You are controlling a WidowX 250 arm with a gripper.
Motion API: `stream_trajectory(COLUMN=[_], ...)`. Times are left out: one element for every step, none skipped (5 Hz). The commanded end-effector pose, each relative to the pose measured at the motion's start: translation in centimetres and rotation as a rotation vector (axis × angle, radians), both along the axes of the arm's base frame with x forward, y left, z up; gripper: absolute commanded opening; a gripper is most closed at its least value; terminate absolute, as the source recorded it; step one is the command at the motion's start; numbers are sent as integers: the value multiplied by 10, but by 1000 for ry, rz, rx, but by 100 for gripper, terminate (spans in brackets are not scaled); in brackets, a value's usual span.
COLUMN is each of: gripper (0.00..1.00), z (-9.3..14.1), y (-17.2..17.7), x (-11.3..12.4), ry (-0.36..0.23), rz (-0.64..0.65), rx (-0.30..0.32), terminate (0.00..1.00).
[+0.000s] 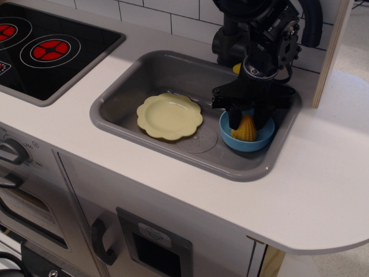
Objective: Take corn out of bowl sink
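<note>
One camera view is given, looking down across a toy kitchen. Nearest the lens, the cabinet front [138,231] with its dark handle and knobs is seen, and above it the white worktop [323,190] is spread toward the right. Set into that worktop is the grey sink [124,86], with a round drain mark pressed into its floor.

Inside the sink, a pale-yellow plate [169,116] is laid flat at the left, just beside the drain mark. At the right end the bowl [247,143] is seated on the sink floor, near the front-right corner. The corn [244,129] is held inside the bowl, standing with its pointed end up, so it can be reached from above without the bowl's wall being struck.

The end effector [249,119] is lowered into the bowl from directly overhead. Its two dark fingers are placed on either side of the corn, one at the left and one at the right, close against it. Whether the corn is already pinched or only bracketed cannot be told; the jaws are narrowed about it, and no lift is evident. The grasp is judged to be the step in hand, with removal not yet done.

Farther back, a stove top [34,52] with red rings is set at the left, and a tiled wall [173,11] closes the scene.
</note>
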State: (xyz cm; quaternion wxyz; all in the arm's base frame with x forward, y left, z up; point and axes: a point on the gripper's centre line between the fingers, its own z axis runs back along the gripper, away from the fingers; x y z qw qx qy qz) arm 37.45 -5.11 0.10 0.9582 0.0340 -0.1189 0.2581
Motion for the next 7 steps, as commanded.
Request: stream_trajectory(gripper=[0, 0, 0, 0, 0, 0, 0], z=[55, 68, 77, 78, 73, 56, 42], y=[6, 16, 30, 44, 55, 58, 60], x=[17, 13, -4, -22, -39, -47, -56], ry=[-147, -154, -141, -105, -77, -48, -47], rz=[24, 25, -2, -36, -61, -82, -90], rx=[-113, -142, -150, -170, -158, -141, -124], terminate=[0, 0, 0, 0, 0, 0, 0])
